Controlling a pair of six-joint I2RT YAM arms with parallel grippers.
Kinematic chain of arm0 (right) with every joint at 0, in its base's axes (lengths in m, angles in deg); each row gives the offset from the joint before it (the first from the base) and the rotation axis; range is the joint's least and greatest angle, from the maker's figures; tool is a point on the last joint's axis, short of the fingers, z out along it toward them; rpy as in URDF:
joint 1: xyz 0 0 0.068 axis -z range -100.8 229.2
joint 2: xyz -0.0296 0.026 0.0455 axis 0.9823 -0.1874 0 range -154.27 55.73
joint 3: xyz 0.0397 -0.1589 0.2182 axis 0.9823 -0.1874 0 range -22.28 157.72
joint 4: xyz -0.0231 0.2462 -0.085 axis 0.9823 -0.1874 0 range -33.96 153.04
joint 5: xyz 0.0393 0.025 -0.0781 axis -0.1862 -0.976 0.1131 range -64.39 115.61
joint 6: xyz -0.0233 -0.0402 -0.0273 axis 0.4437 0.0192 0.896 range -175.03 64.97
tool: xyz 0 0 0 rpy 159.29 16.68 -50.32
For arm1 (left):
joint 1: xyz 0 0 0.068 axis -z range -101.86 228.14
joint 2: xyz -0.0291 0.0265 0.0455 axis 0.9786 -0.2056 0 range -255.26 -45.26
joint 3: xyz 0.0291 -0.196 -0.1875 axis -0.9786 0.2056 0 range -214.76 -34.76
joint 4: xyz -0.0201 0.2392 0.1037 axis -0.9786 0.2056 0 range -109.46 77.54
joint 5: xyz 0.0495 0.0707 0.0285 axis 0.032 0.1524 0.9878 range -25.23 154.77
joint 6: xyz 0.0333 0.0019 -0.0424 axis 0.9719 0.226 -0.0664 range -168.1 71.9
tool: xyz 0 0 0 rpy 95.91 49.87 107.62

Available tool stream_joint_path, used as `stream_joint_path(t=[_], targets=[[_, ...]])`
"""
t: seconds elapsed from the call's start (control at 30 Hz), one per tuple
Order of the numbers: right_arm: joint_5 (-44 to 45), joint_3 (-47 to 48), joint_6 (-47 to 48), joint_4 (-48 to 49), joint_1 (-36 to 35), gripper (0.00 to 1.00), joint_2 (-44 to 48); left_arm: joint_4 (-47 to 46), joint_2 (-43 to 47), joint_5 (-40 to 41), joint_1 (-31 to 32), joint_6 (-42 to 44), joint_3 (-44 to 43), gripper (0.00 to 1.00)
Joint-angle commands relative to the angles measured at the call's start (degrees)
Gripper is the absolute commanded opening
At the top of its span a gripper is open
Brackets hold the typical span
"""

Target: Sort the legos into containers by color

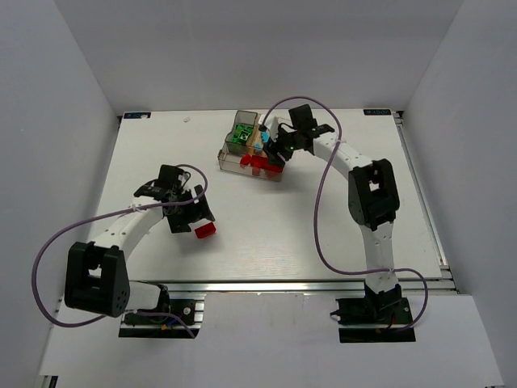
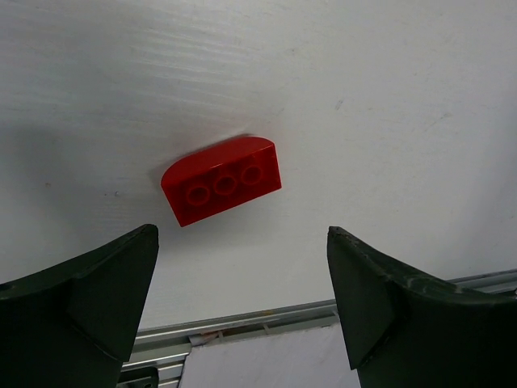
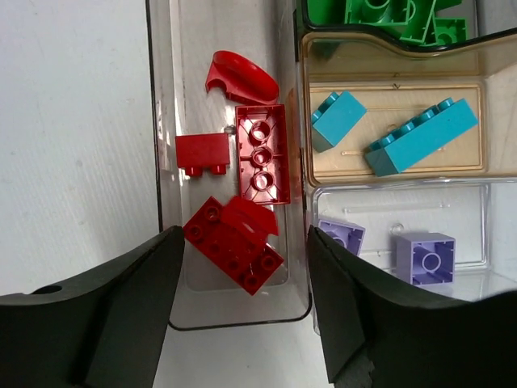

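Note:
A red lego (image 2: 222, 182) with three hollow tubes in its underside lies alone on the white table, also seen from above (image 1: 205, 231). My left gripper (image 2: 242, 242) hovers over it, open and holding nothing, the brick just beyond its fingertips. The clear tray of containers (image 1: 230, 162) stands at the back centre. My right gripper (image 3: 245, 242) hangs open above its red compartment (image 3: 242, 319), where several red legos (image 3: 234, 242) lie loose. The tan section holds two cyan legos (image 3: 420, 136). Green legos (image 3: 388, 18) fill the adjoining compartment, and two pale purple legos (image 3: 426, 259) sit in another.
An aluminium rail (image 1: 323, 284) runs along the near table edge. White walls close in the table on three sides. Purple cables loop off both arms.

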Motion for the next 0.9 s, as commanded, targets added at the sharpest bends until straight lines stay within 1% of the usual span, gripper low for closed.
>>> stream_joint_path(t=[0.0, 0.07, 0.17, 0.23, 0.33, 0.37, 0.5, 0.67, 0.77, 0.8, 0.87], targets=[[-2.4, -1.0, -2.7, 2.8, 0.8, 0.68, 6.0, 1.4, -2.6, 2.3, 1.1, -0.3, -1.9, 0.95], [-4.2, -3.5, -4.5, 3.5, 1.5, 0.69, 8.5, 1.3, -4.3, 2.8, 2.7, 0.3, -3.1, 0.96], [-6.1, -7.8, -6.1, 5.3, 2.2, 0.70, 12.1, 1.7, -6.6, 5.0, 4.3, 3.7, -5.8, 0.96], [-7.1, -10.9, -6.5, 6.7, 2.4, 0.70, 14.8, 1.8, -7.1, 5.6, 5.0, 8.1, -6.9, 0.96], [-8.1, -13.9, -7.0, 8.0, 3.0, 0.71, 17.3, 0.6, -5.2, 6.1, 6.3, 15.4, -8.3, 0.96], [-8.3, -14.5, -7.3, 8.2, 3.4, 0.71, 17.7, 0.3, -4.2, 5.8, 6.9, 19.4, -8.2, 0.96], [-8.8, -16.5, -7.8, 8.9, 4.1, 0.71, 19.3, -1.8, -1.2, 4.6, 7.5, 27.0, -7.0, 0.95], [-9.2, -17.7, -8.9, 9.2, 4.9, 0.71, 19.8, 1.9, -5.4, 3.9, 9.6, 36.1, -8.1, 0.94], [-9.4, -18.1, -8.9, 9.3, 5.1, 0.71, 20.1, 2.9, -7.7, 7.5, 11.0, 39.5, -8.2, 0.94], [-9.4, -18.4, -9.0, 9.2, 5.4, 0.71, 20.5, 3.1, -8.4, 9.9, 11.7, 40.1, -8.7, 0.94], [-9.4, -18.5, -9.1, 9.2, 5.5, 0.71, 20.5, 3.0, -10.0, 10.8, 12.4, 41.3, -9.0, 0.93]])
